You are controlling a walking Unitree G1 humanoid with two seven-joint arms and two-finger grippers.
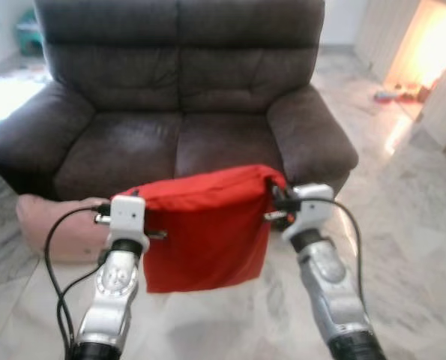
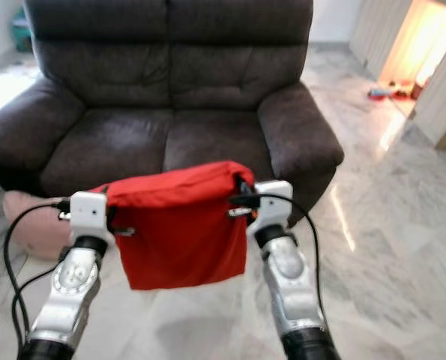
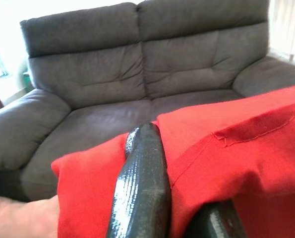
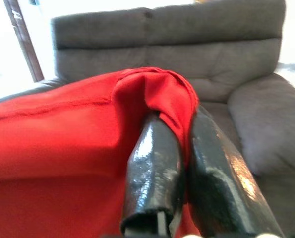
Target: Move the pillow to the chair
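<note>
Both jaws clenched — left gripper point(image 1: 157, 219) and right gripper point(image 1: 276, 201) pinch the red pillow's point(image 1: 205, 232) top corners; long axis spans between them, brown sofa point(image 1: 181, 112) straight ahead — equidistant.

Head eyes look down — wrist views close; all share sofa point(image 1: 185, 97).

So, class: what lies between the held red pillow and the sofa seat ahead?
Nothing: in the left eye view the red pillow hangs before the brown sofa, with bare seat cushions beyond.
</note>
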